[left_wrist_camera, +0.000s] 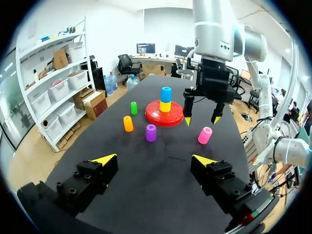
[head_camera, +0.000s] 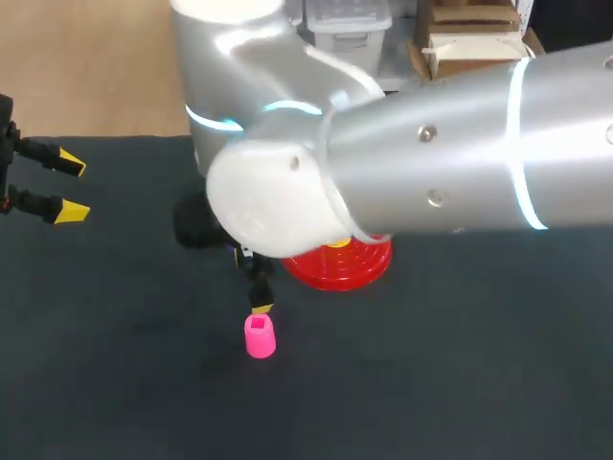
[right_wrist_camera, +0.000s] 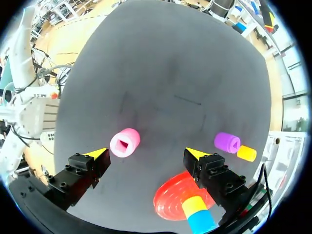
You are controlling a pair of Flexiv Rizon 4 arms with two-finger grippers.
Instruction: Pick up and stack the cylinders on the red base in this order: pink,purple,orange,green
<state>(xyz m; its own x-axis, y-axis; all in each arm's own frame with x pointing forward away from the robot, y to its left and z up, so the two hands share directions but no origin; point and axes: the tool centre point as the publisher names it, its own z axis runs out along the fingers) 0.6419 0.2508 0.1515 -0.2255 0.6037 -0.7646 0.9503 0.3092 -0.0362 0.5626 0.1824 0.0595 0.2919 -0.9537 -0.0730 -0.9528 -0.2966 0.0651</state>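
The pink cylinder [head_camera: 260, 336] sits on the dark table in front of the red base [head_camera: 340, 266]. My right gripper [right_wrist_camera: 146, 153] hangs open just above it. The pink cylinder [right_wrist_camera: 125, 142] lies under the gap between the fingers, nearer one of them, untouched. In the head view only one yellow fingertip [head_camera: 261, 309] shows under the big arm. The red base [left_wrist_camera: 165, 116] carries a yellow cylinder [left_wrist_camera: 165, 106] with a blue one [left_wrist_camera: 166, 92] on top. Purple [left_wrist_camera: 151, 132], orange [left_wrist_camera: 128, 124] and green [left_wrist_camera: 134, 107] cylinders stand beside the base. My left gripper [left_wrist_camera: 155, 160] is open and empty at the table's far left.
My right arm [head_camera: 431, 153] spans the middle of the head view and hides most of the base and the other cylinders. The left gripper [head_camera: 72, 187] stays near the left table edge.
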